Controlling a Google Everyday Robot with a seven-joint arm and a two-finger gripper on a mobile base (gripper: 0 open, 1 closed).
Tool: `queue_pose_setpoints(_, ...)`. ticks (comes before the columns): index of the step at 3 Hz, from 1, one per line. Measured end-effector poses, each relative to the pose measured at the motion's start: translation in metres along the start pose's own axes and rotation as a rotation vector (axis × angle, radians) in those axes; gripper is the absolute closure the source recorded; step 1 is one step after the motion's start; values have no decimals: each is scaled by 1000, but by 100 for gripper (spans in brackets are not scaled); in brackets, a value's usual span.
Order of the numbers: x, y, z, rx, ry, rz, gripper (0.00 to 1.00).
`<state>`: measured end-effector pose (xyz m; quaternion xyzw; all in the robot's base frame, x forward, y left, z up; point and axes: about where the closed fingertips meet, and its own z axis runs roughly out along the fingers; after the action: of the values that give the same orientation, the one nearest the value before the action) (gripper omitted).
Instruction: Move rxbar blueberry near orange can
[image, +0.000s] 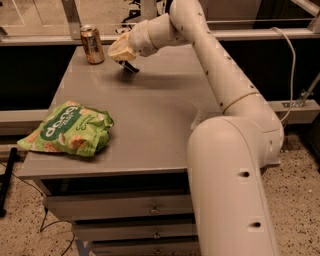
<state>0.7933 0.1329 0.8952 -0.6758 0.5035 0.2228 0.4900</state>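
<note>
Looking at a grey worktop (165, 125) here, with drawers (125, 205) underneath. Over at the far end, toward the left: the gripper (125, 59), clamped down on the rxbar blueberry (131, 67). Only a dark sliver of the bar poking out below the cream-coloured fingers (119, 50), tilted, lower end close to the surface with a faint shadow under it. Can't tell whether touching the worktop or just above it, tbh.

Just to the left of that, near but with a clear gap between: the orange can (92, 44), upright in the far left corner, silver top, not touching bar or gripper.

Down by the front left edge, well apart from all that: a big green chip bag (70, 129), lying flat and crumpled, one corner hanging a bit past the left side.

White arm (215, 75) coming in from the right, up over the worktop and across to the far left, with the bulky lower part filling the front right of the view. Speckled floor (300, 200) below, pale rail (260, 34) behind the far edge.
</note>
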Motion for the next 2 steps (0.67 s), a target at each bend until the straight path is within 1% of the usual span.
queue_pose_setpoints(1,3,3,14,-28,57,-73,100)
queue_pose_setpoints(2,8,7,26,-43,119,-145,100)
